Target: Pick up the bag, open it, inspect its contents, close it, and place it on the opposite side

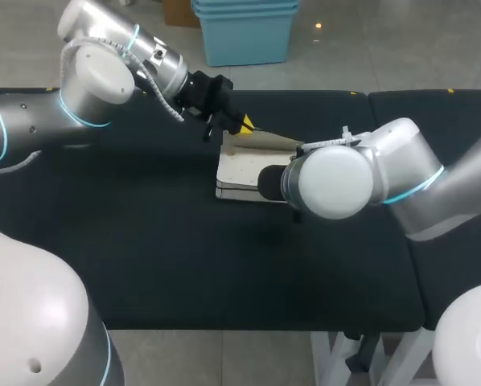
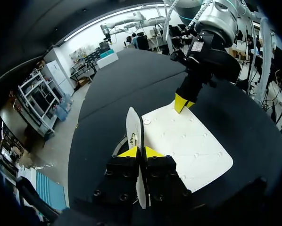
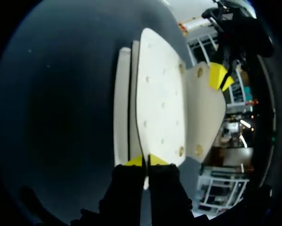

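Right arm comes in from the right side, its large joint covering the right end of the bag. White and flat, the bag lies on the black worktop, about midway across and towards the far edge. Right jaws stand narrow, pinched on the thin edge of the bag's upper panel. Left arm reaches in from the left. Left jaws are narrow, clamped on the flap, which stands raised on edge above the panel. Both sets of jaws grip at opposite ends of the bag.
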